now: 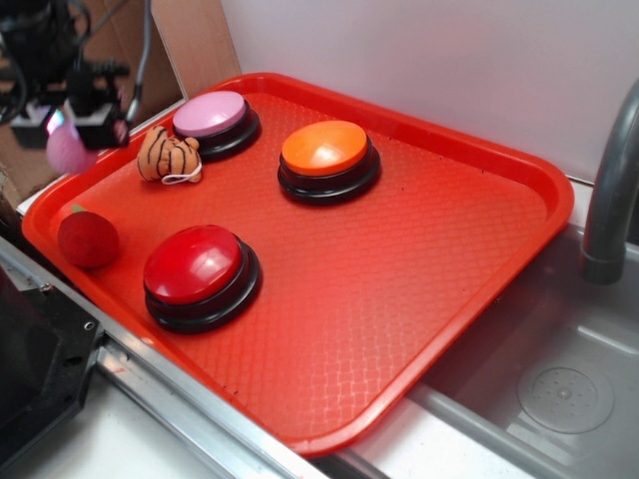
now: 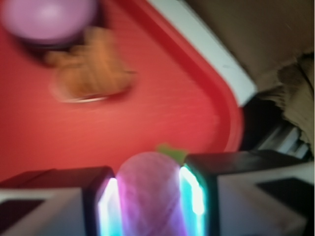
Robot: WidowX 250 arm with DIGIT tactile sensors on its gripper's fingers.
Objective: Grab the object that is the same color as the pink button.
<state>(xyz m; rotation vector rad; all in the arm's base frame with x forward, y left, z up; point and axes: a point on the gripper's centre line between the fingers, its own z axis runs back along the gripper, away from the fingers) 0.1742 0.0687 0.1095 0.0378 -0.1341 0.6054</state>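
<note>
Pink yarn ball (image 2: 150, 194) sits clamped in the robot's hand (image 1: 85, 125), held above the far-left corner of a red textured tray (image 1: 399, 279) (wrist view blurred). On it: 3 buttons, among them the pink button (image 1: 212, 114), and a striped plush toy (image 1: 168, 156). A steel sink (image 1: 559, 379) adjoins.

wrist view blurred, pink button (image 2: 47, 17) cropped

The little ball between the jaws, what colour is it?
Pale pink ball, like the pink button; clearest in the wrist view.
</note>
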